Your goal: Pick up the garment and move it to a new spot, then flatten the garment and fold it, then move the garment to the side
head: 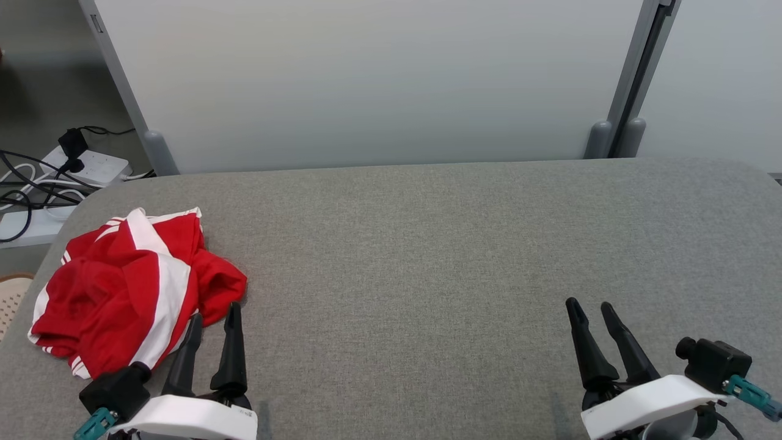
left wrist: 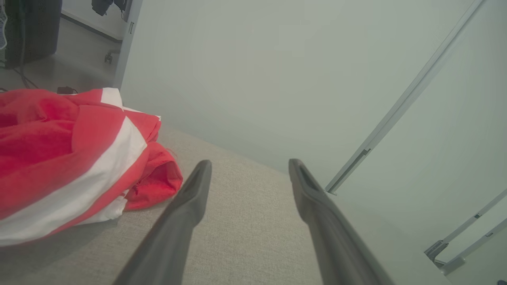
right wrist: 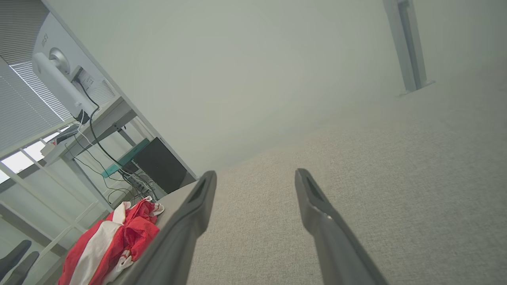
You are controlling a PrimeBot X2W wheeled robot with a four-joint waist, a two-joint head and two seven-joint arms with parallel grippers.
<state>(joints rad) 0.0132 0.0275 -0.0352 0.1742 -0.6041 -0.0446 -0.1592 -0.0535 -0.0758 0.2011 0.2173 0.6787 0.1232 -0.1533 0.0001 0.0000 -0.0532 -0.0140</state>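
While the crumpled red-and-white garment lies in a heap toward 9 o'clock on the grey fabric-covered table, close to its left edge, both arms sit low at the near side. The left gripper, at about 7 o'clock, has its fingers spread apart and holds nothing. Its tips are just beside the garment's near right fold, and whether the outer finger touches the cloth cannot be told. The right gripper, at about 5 o'clock, is likewise spread and empty, well apart from the garment, with a wide stretch of tabletop between them. Behind the table at 12 o'clock runs a pale partition panel, with a grey post toward 1 o'clock. Beyond the table's corner at 10 o'clock lies a white power strip with a black plug in it.
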